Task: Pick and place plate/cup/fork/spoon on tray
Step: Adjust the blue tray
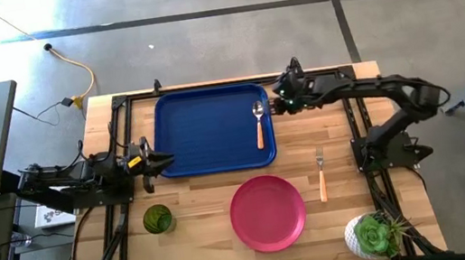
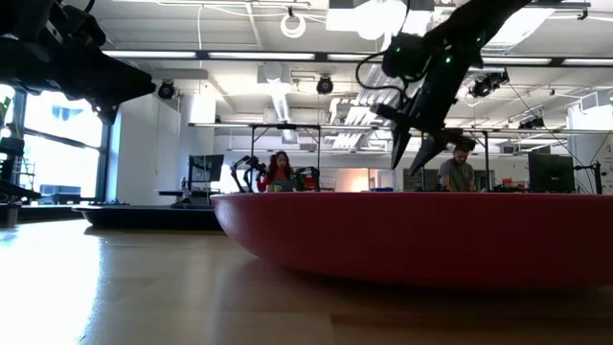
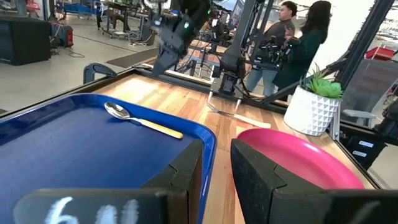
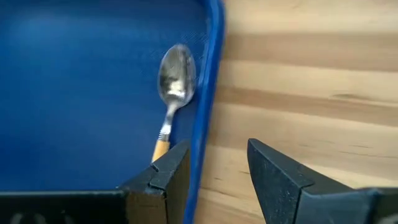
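A large rectangular dark blue plastic tray fills the middle of the table's far edge, open across its floor except along its right rim, where a slim orange-handled spoon lies. The right gripper, fingers parted, hangs just off the tray's far right corner; the left gripper, also parted, sits at its near left corner. Bare wood lies between tray and near edge, broken by a small dark green cup toward the left, a round pink-red plate centre, an orange-handled fork beside it, and a potted succulent blocking the near right corner.
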